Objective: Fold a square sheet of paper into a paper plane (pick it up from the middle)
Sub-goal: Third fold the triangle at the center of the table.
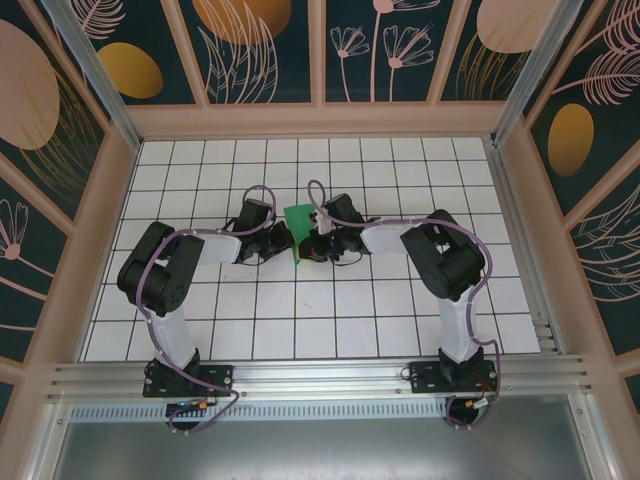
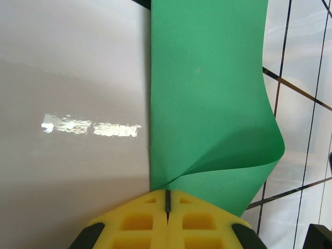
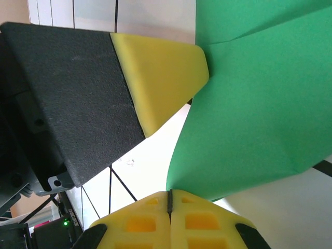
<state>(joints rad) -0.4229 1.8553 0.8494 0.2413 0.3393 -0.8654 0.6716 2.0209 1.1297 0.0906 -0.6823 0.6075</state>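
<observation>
Top view: the green sheet (image 1: 298,218) is at the centre of the frame, between the left gripper (image 1: 287,246) and the right gripper (image 1: 308,247).

Left wrist view: the left gripper (image 2: 167,199), at bottom centre, is closed on the lower edge of the curled green sheet (image 2: 207,93).

Right wrist view: the right gripper (image 3: 169,199), at bottom centre, pinches a corner of the green sheet (image 3: 259,114).

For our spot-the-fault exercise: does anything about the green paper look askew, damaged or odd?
Yes: the green paper is not flat. Beside the shut left gripper, its right side rolls over in a loose curl rather than a sharp crease. No tear shows.
</observation>
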